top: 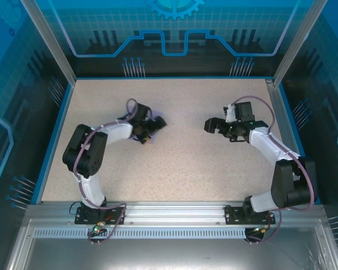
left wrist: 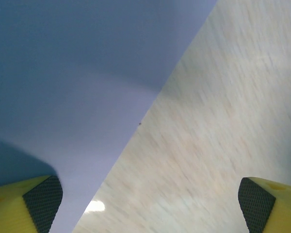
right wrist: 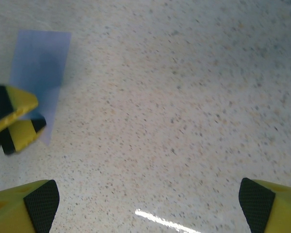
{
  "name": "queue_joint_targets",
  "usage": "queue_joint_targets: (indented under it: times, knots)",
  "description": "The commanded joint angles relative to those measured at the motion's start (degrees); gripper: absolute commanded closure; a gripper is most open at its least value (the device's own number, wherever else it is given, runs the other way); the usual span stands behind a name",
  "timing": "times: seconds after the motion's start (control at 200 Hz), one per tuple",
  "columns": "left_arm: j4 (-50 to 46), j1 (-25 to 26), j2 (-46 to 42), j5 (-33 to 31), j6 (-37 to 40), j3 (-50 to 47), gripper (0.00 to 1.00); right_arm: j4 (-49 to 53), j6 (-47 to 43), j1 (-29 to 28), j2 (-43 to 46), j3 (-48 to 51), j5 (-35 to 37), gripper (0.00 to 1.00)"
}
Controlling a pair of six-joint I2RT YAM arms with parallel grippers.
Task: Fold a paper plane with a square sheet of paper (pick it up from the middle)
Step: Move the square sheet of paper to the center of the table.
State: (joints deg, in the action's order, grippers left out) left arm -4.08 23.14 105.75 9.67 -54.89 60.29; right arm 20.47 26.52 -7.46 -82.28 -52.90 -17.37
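The pale lavender sheet of paper (right wrist: 40, 68) lies flat on the speckled table, a plain upright rectangle at the upper left of the right wrist view. The yellow fingers of my left gripper (right wrist: 17, 120) overlap its lower edge there. Seen from the left wrist, the paper (left wrist: 72, 82) covers the left half, reaching down beside the left pad (left wrist: 42, 201). My left gripper (left wrist: 150, 204) is open, with paper and bare table between its pads. My right gripper (right wrist: 150, 204) is open over bare table, to the right of the sheet. From above, the left gripper (top: 154, 125) and right gripper (top: 210, 125) face each other mid-table.
The beige speckled table (top: 180, 163) is ringed by a blue rim and aluminium frame posts (top: 50, 42). Both arm bases sit on the rail (top: 174, 214) at the near edge.
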Motion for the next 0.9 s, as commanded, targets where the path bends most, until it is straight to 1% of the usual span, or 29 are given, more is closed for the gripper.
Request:
queue_joint_targets:
  times: [0.0, 0.055, 0.14, 0.21, 0.26, 0.305, 0.4, 0.485, 0.585, 0.685, 0.77, 0.895]
  knots:
    - [10.31, 7.80, 0.05, 1.65, -14.75, -4.33, 0.01, 3.24, 4.21, -0.70, 1.02, 0.53, 2.04, 0.01]
    - [12.77, 10.86, -0.74, 0.42, -14.95, -3.80, 0.01, 3.29, 4.59, -0.65, 0.68, 0.36, 0.59, 0.01]
    - [11.76, 12.97, -4.90, -2.06, -12.26, -3.40, 0.01, 4.63, 5.81, -0.75, 0.19, -0.45, -1.09, 0.01]
    - [9.29, 12.65, -11.27, -5.65, -10.40, -6.04, 0.01, 4.36, 7.41, -1.23, 0.77, -0.34, -1.57, 0.03]
    - [7.58, 12.18, -16.76, -9.28, -8.21, -8.73, 0.01, 1.33, 8.40, -2.13, 1.35, 0.75, -3.92, 0.08]
    - [3.12, 11.56, -21.56, -12.73, -5.87, -10.26, 0.01, -1.80, 9.69, -3.49, 1.29, 1.47, -6.07, 0.12]
    - [-5.85, 9.23, -31.03, -18.45, -1.40, -13.51, 0.01, -4.23, 12.14, -7.90, -1.33, -0.40, -5.62, 0.15]
    - [-9.02, 4.81, -38.28, -18.41, 0.76, -17.58, 0.01, -3.02, 12.94, -12.49, -6.05, -5.52, -2.29, 0.18]
    - [-12.04, 0.44, -44.70, -19.04, 3.10, -21.23, 0.01, -2.74, 14.25, -17.84, -13.25, -12.30, -1.22, 0.25]
    - [-12.28, -1.44, -49.49, -20.20, 4.92, -24.34, 0.01, 0.33, 15.53, -22.92, -20.47, -20.30, 2.09, 0.26]
    - [-12.27, -2.38, -51.82, -20.41, 6.63, -26.19, 0.01, 5.75, 16.18, -26.45, -27.02, -28.32, 5.98, 0.26]
    - [-11.79, -3.09, -53.50, -21.01, 8.00, -28.16, 0.01, 10.28, 16.63, -29.57, -35.88, -37.88, 6.84, 0.26]
